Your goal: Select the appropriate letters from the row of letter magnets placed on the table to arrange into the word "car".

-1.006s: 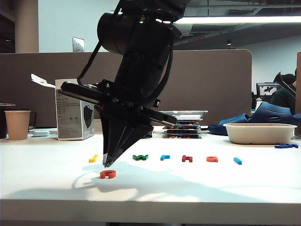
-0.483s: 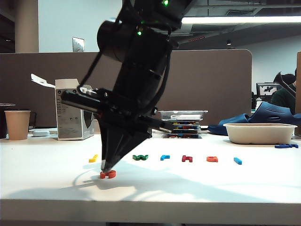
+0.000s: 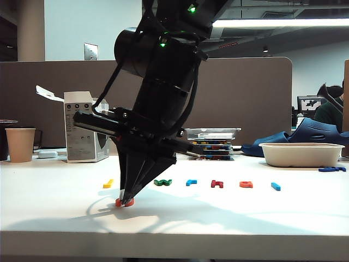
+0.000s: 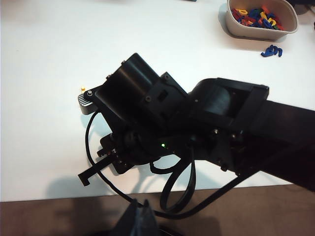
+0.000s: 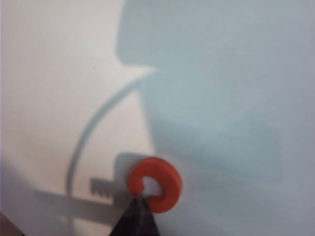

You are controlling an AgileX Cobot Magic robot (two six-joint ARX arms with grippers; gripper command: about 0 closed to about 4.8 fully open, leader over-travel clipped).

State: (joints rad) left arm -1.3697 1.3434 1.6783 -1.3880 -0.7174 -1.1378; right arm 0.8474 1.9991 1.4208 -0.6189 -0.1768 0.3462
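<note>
No writing is legible. A paper cup (image 3: pixel 20 144) stands at far left, a white tray (image 3: pixel 301 154) at right on the table (image 3: pixel 245 210). The right gripper (image 3: pixel 126 202) (jaws closed) touches the orange "c" (image 3: pixel 124 203), lower left. The left gripper is shut.

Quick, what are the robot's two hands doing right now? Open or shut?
Right hand: shut, its tips down on the table at the orange c, not holding it.
Left hand: shut, empty; just where it is cannot be told.
</note>
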